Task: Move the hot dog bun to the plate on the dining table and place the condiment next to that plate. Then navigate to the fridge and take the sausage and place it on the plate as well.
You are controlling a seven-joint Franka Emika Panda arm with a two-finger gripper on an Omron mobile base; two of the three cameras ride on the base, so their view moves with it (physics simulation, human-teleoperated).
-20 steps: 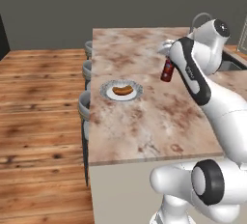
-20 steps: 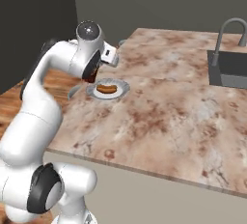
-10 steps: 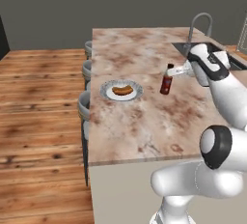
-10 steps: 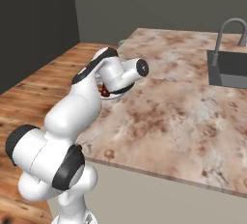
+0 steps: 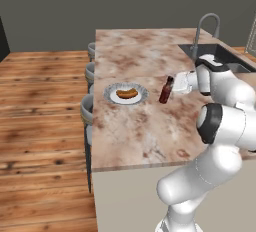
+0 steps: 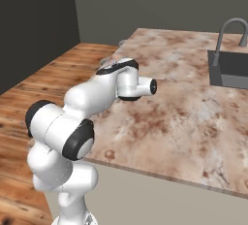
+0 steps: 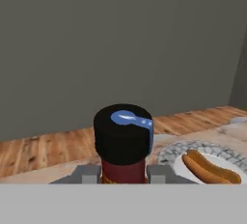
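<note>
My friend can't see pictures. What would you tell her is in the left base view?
A white robot arm holds its gripper at a small dark red sauce bottle tilted above a pink-brown marbled table. Beside the bottle, a grey plate carries an orange-tan bun; a sink and faucet sit behind.

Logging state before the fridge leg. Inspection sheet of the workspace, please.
Surface: dining table, marbled stone top.
Job's things: hot dog bun on the plate; condiment tilted in the gripper, not yet set down beside that plate.
Clutter: nothing seen.
Grippers: gripper at the condiment, fingers either side of it in the hand view; condiment held.
Cables: nothing seen.
Surroundings: sink and faucet in the top, stools alongside, wood floor.
</note>
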